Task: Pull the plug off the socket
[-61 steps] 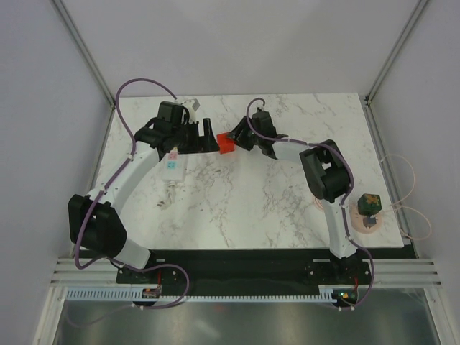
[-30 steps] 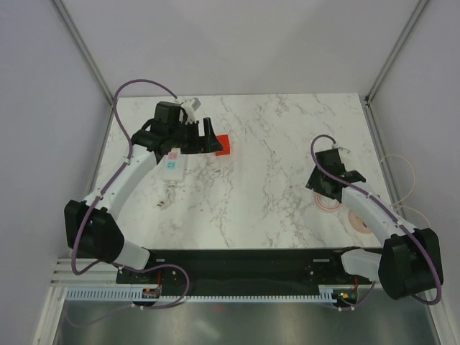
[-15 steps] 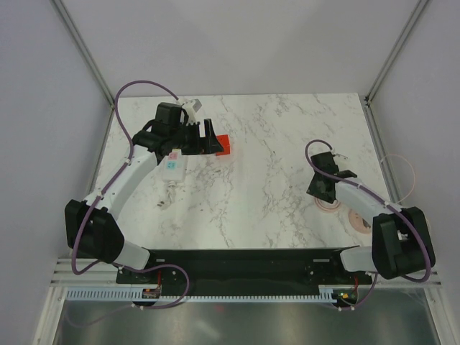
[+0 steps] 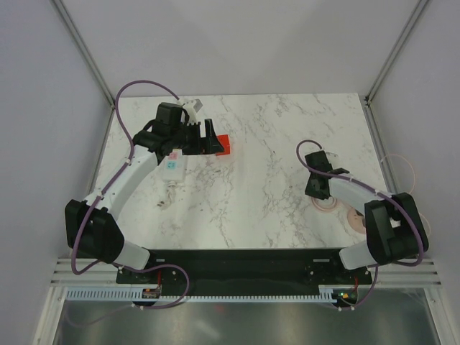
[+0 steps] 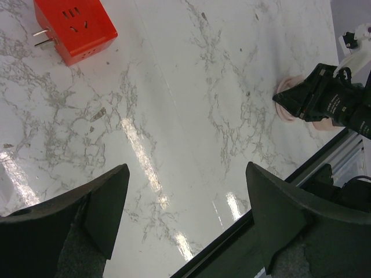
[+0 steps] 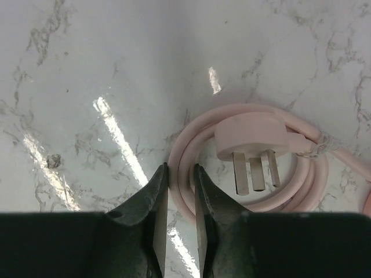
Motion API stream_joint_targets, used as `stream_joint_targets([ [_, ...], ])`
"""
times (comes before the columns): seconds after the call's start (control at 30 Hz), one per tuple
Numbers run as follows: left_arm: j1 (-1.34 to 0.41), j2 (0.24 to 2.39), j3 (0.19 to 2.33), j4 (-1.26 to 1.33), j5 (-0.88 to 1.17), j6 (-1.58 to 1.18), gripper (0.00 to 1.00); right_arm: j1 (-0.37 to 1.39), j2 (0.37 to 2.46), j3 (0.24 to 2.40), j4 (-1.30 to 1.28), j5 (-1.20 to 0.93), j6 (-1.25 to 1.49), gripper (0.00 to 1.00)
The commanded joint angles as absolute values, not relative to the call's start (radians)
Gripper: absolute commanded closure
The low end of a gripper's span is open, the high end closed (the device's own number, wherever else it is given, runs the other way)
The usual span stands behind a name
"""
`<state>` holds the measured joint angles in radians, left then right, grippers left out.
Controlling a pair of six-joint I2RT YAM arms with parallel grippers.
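The red plug point(image 4: 224, 146) lies loose on the marble, off the socket, its two prongs bare in the left wrist view point(image 5: 75, 29). The socket point(image 4: 173, 165), a white strip with coloured squares, lies under the left arm, partly hidden. My left gripper point(image 4: 208, 138) hangs just left of the plug, open wide, with only marble between its fingers point(image 5: 185, 174). Far to the right, my right gripper point(image 4: 318, 188) is closing around the side of a coiled pink cable point(image 6: 255, 202). The coil's strands lie between its fingertips point(image 6: 180, 168).
The pink cable ends in a three-pronged pink plug head point(image 6: 252, 136). Its coil point(image 4: 327, 203) lies by the right arm, with a second pink ring point(image 4: 357, 219) nearer the table's right edge. The black base rail point(image 5: 324, 174) runs along the near edge.
The right arm has folded back, its gripper sliding a little left over the pink coil and closing. The left arm and the red plug have not moved.
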<state>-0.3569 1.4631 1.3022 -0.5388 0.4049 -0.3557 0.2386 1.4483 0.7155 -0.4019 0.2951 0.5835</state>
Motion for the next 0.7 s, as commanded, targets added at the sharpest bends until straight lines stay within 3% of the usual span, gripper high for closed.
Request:
stream_joint_targets([
  [0.0, -0.362, 1.456, 1.302, -0.502, 0.443, -0.376, 0.12, 0.325, 1.47, 0.752, -0.361, 0.261, 0.575, 0.75],
  [0.37, -0.361, 1.466, 1.299, -0.503, 0.431, -0.371, 0.12, 0.659, 1.623, 0.945, -0.341, 0.256, 0.655, 0.79],
  [0.67, -0.362, 1.47, 1.299, -0.502, 0.42, -0.368, 0.12, 0.814, 1.678, 1.077, -0.344, 0.238, 0.635, 0.73],
])
